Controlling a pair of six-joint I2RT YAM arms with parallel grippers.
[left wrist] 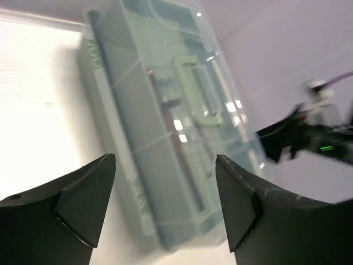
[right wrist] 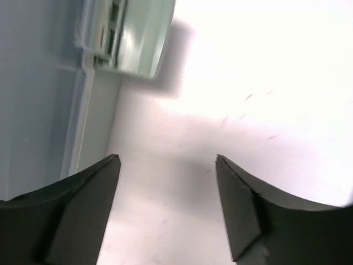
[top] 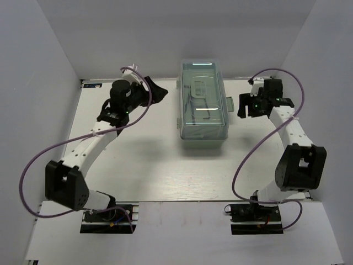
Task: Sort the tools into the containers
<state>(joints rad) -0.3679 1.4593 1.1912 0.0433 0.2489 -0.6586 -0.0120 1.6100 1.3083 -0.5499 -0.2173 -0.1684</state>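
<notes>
You have the pale mint-green plastic toolbox (top: 204, 105) standing on the white surface (top: 154, 171) at the far middle, between the two arms. Its translucent lid is down, and the moulded lid handle (top: 199, 88) faces up. Through the lid you can make out a thin dark L-shaped hex key (top: 205, 109). The other shapes inside are too faint to name.

Your left claw (top: 157, 91) hangs just beside the box's left wall, near its far corner, without touching it. From the left wrist camera the left claw (left wrist: 165, 160) is spread wide with nothing between its black fingers (left wrist: 83, 199). The toolbox (left wrist: 138, 138) fills the gap behind them, blurred, with the lid handle (left wrist: 196, 94) and a long dark bar inside.

Your right claw (top: 244, 105) sits off the box's right side, close to the small side latch (top: 228, 104) but apart from it. In the right wrist view the right claw (right wrist: 168, 160) is also spread and empty over bare surface (right wrist: 265, 83). A corner of the toolbox (right wrist: 138, 38) shows at the upper left.
</notes>
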